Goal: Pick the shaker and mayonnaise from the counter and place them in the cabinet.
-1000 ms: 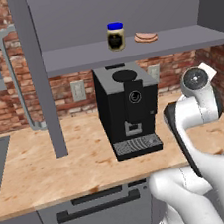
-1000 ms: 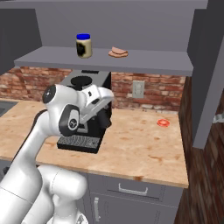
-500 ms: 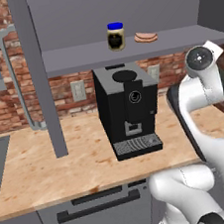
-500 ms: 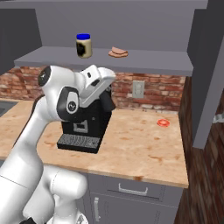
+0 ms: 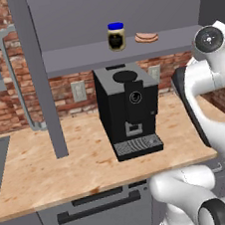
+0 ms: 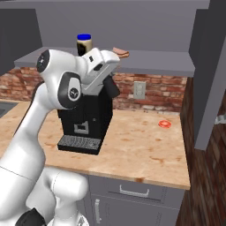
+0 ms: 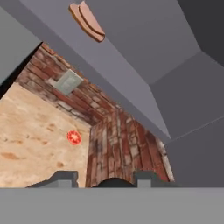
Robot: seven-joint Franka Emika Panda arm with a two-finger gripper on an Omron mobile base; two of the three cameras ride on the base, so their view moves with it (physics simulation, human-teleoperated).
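The mayonnaise (image 5: 116,36), a blue-lidded jar, stands on the cabinet shelf (image 5: 77,59); in the right base view the mayonnaise (image 6: 84,43) peeks out behind my arm. My gripper (image 6: 112,90) hangs raised in front of the coffee machine, just below the shelf (image 6: 154,57), its fingers pointing down and right. In the hand view a dark rounded top, the shaker (image 7: 114,183), sits between the two tips of the gripper (image 7: 107,178), which is shut on it. The counter (image 6: 145,150) lies below, and the shelf (image 7: 109,61) runs overhead.
A black coffee machine (image 5: 129,110) stands mid-counter under the shelf. A pink sausage-like item (image 5: 146,37) lies on the shelf right of the jar. The open cabinet door (image 5: 40,79) hangs at the left. A small red disc (image 6: 164,124) lies near the brick side wall (image 7: 127,148).
My arm has lifted: the hand rose from in front of the coffee machine's middle to just under the shelf, with the dark thing still between the fingers.
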